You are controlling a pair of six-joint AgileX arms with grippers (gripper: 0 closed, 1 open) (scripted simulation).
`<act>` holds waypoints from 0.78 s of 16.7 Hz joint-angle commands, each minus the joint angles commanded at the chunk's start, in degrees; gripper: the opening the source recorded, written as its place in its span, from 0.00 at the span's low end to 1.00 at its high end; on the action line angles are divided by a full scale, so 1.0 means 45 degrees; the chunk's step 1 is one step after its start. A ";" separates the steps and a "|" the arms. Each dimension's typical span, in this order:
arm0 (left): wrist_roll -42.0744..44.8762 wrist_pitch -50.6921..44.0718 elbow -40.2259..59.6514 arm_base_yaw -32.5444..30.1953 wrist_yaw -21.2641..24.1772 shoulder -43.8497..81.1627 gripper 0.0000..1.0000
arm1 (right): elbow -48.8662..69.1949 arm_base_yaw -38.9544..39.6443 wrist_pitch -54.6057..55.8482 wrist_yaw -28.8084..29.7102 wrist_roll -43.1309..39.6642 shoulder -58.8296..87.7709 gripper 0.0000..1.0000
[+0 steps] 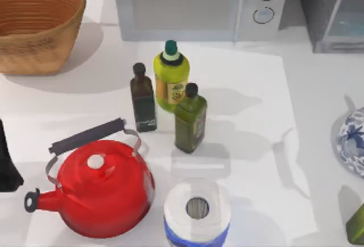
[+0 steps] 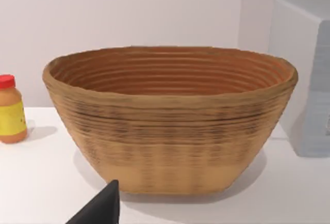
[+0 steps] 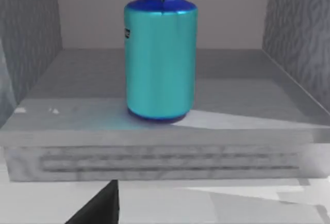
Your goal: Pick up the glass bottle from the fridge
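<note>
Bottle (image 3: pixel 161 53) stands upright on the fridge (image 3: pixel 154 131) floor straight ahead of the right gripper, untouched; can't tell its finger state.

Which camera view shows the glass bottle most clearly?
The right wrist view: the glass bottle stands upright on the floor of the fridge, seen straight through the open front. The top view shows the fridge at the far right.
</note>
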 joint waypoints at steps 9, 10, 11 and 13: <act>0.0000 0.0000 0.0000 0.0000 0.0000 0.0000 1.00 | 0.0505 0.0121 0.0386 -0.0535 0.0207 0.0880 1.00; 0.0000 0.0000 0.0000 0.0000 0.0000 0.0000 1.00 | 0.0663 0.0170 0.0333 -0.0460 0.0215 0.0955 1.00; 0.0000 0.0000 0.0000 0.0000 0.0000 0.0000 1.00 | 0.0952 0.0260 0.0237 -0.0329 0.0227 0.1096 1.00; 0.0000 0.0000 0.0000 0.0000 0.0000 0.0000 1.00 | 0.1939 0.0604 -0.0128 0.0089 0.0244 0.1596 1.00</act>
